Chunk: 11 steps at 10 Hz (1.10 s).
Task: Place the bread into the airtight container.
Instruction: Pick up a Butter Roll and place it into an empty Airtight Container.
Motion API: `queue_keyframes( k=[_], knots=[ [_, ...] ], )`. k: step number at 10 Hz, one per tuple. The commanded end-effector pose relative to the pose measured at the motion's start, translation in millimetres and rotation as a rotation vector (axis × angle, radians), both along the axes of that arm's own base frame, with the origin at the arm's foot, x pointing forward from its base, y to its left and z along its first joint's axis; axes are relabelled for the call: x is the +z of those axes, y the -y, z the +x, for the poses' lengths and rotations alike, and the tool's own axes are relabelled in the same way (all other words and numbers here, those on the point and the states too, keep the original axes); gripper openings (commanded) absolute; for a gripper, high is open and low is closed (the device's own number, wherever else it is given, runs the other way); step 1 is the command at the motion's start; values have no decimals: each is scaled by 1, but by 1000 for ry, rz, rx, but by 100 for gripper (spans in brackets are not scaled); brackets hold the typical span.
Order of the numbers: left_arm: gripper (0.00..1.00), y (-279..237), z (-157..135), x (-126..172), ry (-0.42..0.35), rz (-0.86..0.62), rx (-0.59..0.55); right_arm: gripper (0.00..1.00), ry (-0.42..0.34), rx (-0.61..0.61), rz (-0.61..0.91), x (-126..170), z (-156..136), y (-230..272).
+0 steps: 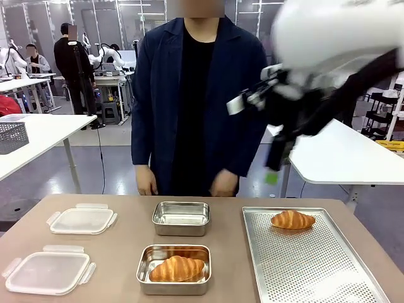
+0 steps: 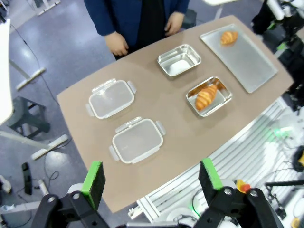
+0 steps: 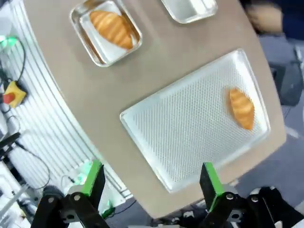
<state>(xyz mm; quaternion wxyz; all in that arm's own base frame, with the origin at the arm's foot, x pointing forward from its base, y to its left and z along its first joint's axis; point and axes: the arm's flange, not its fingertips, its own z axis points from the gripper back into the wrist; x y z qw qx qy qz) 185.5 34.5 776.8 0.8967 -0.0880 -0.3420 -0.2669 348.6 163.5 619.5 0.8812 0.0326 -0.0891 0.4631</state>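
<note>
The right end effector (image 3: 151,172) hangs wide open and empty above the tray (image 3: 190,128) holding 1 croissant (image 3: 242,108), the left end effector (image 2: 151,167) likewise empty.

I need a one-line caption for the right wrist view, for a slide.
Right gripper, fingers open, above a tray with one croissant; another croissant lies in a steel container.

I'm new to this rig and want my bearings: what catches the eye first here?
A golden croissant lies in the near tin, and a second croissant lies alone on the perforated tray at the right. The white right arm hangs blurred at the upper right, and a person in a dark coat stands at the table's far side.
</note>
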Motion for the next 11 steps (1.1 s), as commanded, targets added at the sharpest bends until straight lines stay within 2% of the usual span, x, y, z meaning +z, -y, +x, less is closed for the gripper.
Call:
queue_keyframes(
  k=[1,3,4,6,7,8,11],
  knots=[
    [100,1,1,1,4,1,-20,100,50,-130,64,22,-43,47],
    [100,1,1,1,4,1,-20,100,69,-237,162,47,-76,84],
    [100,1,1,1,4,1,-20,100,49,-245,166,43,-75,89],
    [100,1,1,1,4,1,-20,100,122,-44,-19,-5,-29,95],
    [100,1,1,1,4,1,-20,100,133,82,-42,-34,-6,100],
    [100,1,1,1,4,1,-20,100,137,78,-85,-59,18,105],
    [100,1,1,1,4,1,-20,100,72,158,-73,-104,54,101]
  ],
)
